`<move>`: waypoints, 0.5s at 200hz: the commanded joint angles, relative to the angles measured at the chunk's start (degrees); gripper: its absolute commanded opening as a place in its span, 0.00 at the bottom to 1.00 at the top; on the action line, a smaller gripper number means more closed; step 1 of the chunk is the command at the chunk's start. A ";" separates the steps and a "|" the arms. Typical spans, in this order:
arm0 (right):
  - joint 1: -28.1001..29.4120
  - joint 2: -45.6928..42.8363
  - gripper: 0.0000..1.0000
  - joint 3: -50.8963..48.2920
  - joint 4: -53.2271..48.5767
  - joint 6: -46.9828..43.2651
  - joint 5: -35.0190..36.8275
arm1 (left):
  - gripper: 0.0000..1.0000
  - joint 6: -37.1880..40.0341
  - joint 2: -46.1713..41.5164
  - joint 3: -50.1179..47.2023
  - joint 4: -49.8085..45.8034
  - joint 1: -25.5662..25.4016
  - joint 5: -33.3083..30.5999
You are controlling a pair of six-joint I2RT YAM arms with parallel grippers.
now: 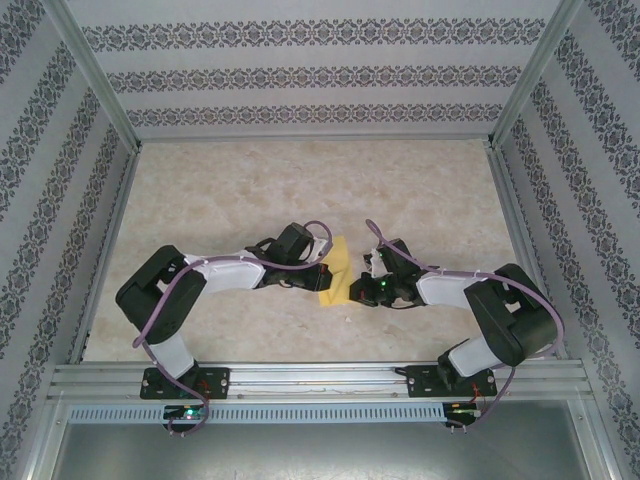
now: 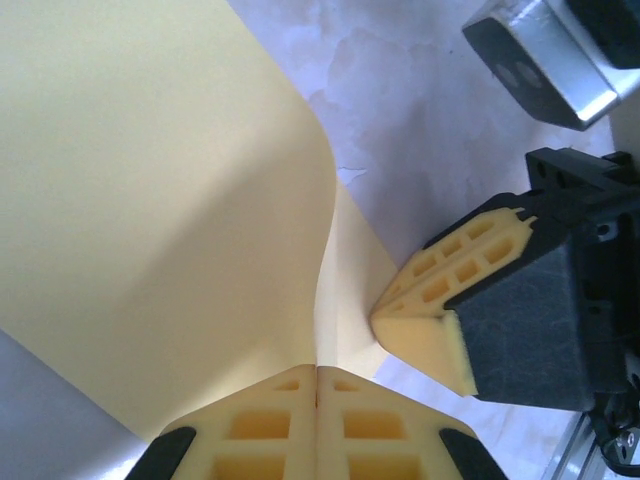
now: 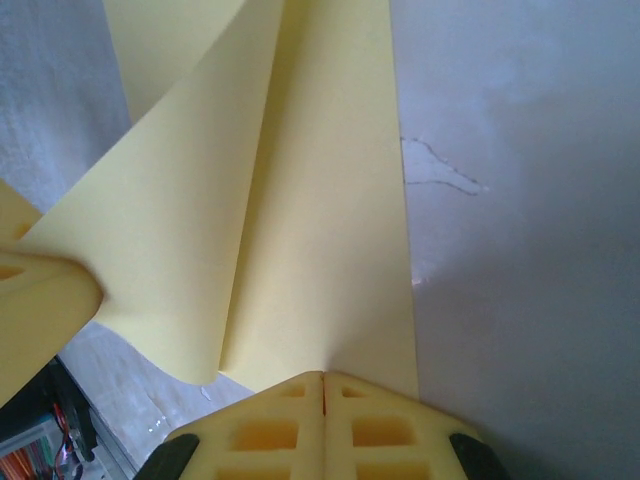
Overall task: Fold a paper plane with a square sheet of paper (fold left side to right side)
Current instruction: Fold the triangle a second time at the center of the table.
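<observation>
The yellow square sheet of paper (image 1: 337,272) lies mid-table between both grippers, with one flap raised. My left gripper (image 1: 322,264) is shut on that curled flap (image 2: 150,200), whose edge runs straight into the seam between its fingertips (image 2: 318,368). My right gripper (image 1: 361,276) is shut, its tips (image 3: 322,376) resting on the near edge of the flat layer (image 3: 330,200). In the left wrist view the right gripper's fingers (image 2: 430,300) touch the lower layer beside the fold. The left gripper's finger (image 3: 40,300) meets the flap at the left edge of the right wrist view.
The marbled tabletop (image 1: 300,190) stretches behind the paper. Patterned walls with metal frame rails (image 1: 110,230) close in the sides and back. A slotted metal rail (image 1: 320,380) carries both arm bases at the near edge.
</observation>
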 commanded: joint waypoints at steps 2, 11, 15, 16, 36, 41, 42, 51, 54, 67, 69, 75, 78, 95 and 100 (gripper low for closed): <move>0.69 1.78 0.00 -0.19 -3.32 -1.26 2.18 | 0.00 2.64 1.73 2.03 -2.90 1.31 0.10; 0.73 1.84 0.00 -0.21 -3.54 -1.31 2.32 | 0.00 3.01 2.05 2.38 -3.55 1.49 -0.06; 0.77 1.80 0.00 -0.25 -3.56 -1.35 2.35 | 0.00 3.23 2.18 2.55 -3.77 1.51 -0.25; 0.75 1.86 0.00 -0.25 -3.61 -1.35 2.35 | 0.00 3.26 2.19 2.59 -3.89 1.51 -0.31; 0.81 1.75 0.00 -0.25 -3.90 -1.44 2.62 | 0.00 4.13 2.42 3.05 -4.99 1.93 -1.26; 0.82 1.74 0.00 -0.18 -3.92 -1.52 2.62 | 0.00 4.28 2.47 3.08 -5.20 1.99 -1.38; 0.82 1.78 0.00 -0.18 -3.92 -1.53 2.62 | 0.00 4.27 2.47 3.07 -5.22 2.02 -1.41; 0.84 1.87 0.00 -0.24 -3.90 -1.61 2.70 | 0.00 4.50 2.51 3.16 -5.51 2.21 -1.75; 0.82 1.91 0.00 -0.23 -3.97 -1.61 2.66 | 0.00 4.62 2.55 3.16 -5.64 2.29 -1.85; 0.81 1.97 0.00 -0.21 -4.07 -1.86 2.62 | 0.00 4.91 2.60 3.33 -5.98 2.56 -2.03; 0.82 1.93 0.00 -0.18 -4.13 -1.89 2.62 | 0.00 4.95 2.65 3.40 -6.03 2.63 -2.07; 0.82 2.00 0.00 -0.19 -4.16 -1.88 2.71 | 0.00 5.13 2.73 3.52 -6.19 2.74 -2.28; 0.82 2.00 0.00 -0.24 -4.18 -1.88 2.71 | 0.00 5.19 2.79 3.51 -6.27 2.82 -2.30; 0.87 2.23 0.00 -0.18 -4.17 -1.88 2.71 | 0.00 5.55 3.16 3.86 -6.88 3.09 -2.55; 0.90 2.26 0.00 -0.20 -4.15 -1.88 2.71 | 0.00 5.69 3.25 4.02 -6.95 3.09 -2.64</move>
